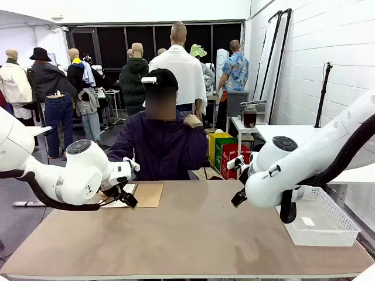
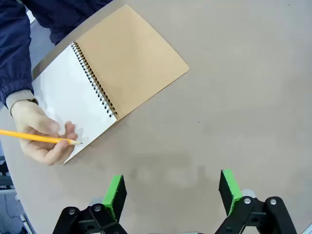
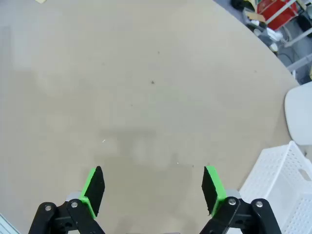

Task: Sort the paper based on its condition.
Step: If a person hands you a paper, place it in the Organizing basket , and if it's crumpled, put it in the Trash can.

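Paper (image 2: 66, 95): white page bound in the spiral notebook (image 2: 131, 61), at the surface's (image 2: 243, 97) far edge, left part. The person's hand (image 2: 41, 131) rests on it with a pencil (image 2: 34, 136).
Risk: reaching in now likely strikes that hand, and a pinch may crumple the thin sheet.
Left tool (image 2: 171, 181): hovers nearby, pointing down, jaws wide, empty.
Right tool (image 3: 152, 175): over bare surface near the basket (image 3: 287, 170), jaws wide, empty.

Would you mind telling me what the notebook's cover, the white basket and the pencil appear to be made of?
The notebook cover looks like brown cardboard: matte, even tan, thin and flat. The basket looks like moulded white plastic, going by its regular mesh walls and smooth rim. The pencil is probably wood under glossy yellow paint, though its tip is too small to confirm.
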You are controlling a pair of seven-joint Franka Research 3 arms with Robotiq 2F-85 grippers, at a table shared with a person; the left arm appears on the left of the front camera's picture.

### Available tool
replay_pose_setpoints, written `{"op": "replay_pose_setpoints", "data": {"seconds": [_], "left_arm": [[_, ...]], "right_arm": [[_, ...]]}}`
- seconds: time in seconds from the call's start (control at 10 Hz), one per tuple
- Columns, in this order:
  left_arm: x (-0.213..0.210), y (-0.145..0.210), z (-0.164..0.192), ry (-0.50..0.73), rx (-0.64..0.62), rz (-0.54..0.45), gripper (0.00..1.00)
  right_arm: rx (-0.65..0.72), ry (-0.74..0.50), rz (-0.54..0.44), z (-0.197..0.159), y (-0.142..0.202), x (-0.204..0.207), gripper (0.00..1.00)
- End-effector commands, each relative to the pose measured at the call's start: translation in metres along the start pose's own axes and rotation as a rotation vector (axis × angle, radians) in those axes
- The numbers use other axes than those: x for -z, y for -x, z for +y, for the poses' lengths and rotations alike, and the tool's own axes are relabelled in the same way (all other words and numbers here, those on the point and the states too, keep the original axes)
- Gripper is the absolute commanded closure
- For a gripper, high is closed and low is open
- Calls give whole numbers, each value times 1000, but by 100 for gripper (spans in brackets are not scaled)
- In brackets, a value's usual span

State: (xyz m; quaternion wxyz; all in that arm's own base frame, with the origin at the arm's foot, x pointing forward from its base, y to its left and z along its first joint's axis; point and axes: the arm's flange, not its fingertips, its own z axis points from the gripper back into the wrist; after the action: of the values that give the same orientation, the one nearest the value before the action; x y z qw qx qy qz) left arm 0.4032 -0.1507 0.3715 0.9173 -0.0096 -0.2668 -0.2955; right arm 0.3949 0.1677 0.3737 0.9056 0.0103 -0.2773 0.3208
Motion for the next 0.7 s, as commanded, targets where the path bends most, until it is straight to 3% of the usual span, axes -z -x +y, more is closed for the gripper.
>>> {"op": "replay_pose_setpoints", "data": {"seconds": [0.0,0.6], "left_arm": [[0,0,0,0,0,0,0],[0,0,0,0,0,0,0]], "right_arm": [[0,0,0,0,0,0,0],[0,0,0,0,0,0,0]]}}
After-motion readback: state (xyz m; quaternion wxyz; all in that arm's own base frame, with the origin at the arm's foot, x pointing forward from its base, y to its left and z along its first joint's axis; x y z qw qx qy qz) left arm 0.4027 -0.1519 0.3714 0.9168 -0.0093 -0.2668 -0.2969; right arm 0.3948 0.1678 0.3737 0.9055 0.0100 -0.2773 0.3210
